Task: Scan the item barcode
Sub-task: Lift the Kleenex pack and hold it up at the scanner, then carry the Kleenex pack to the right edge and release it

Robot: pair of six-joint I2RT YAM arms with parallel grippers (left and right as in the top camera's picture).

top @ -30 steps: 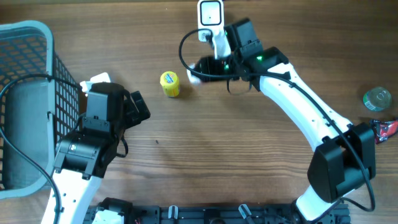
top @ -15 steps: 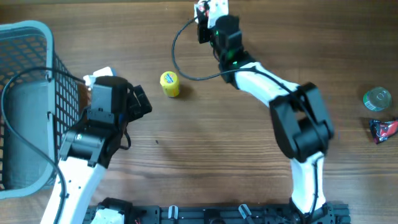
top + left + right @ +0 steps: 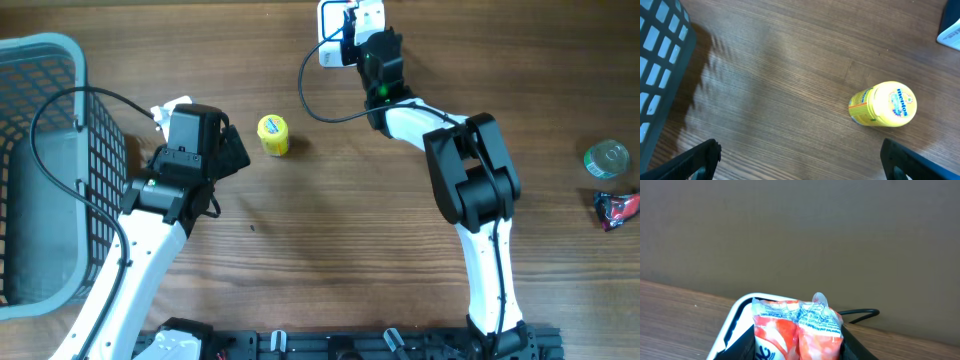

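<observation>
Packet (image 3: 797, 330) pinched in my right gripper (image 3: 797, 347), held at the scanner (image 3: 330, 22) on the far edge of the table.

My right jaws are closed on the packet's lower end, so its long axis stands up out of them. From my wrist the scanner's white rim shows just behind the packet and to its left; from overhead it sits just left of my grip. I judge the next move is a small turn toward that face. I cannot see a barcode, so I cannot tell which side carries it. My left gripper (image 3: 800, 165) hangs wide open and empty, well to the left near the yellow bottle (image 3: 883, 104) and beside the basket (image 3: 40, 60). Nothing stands between packet and scanner; only my cable (image 3: 310, 100) loops nearby.
</observation>
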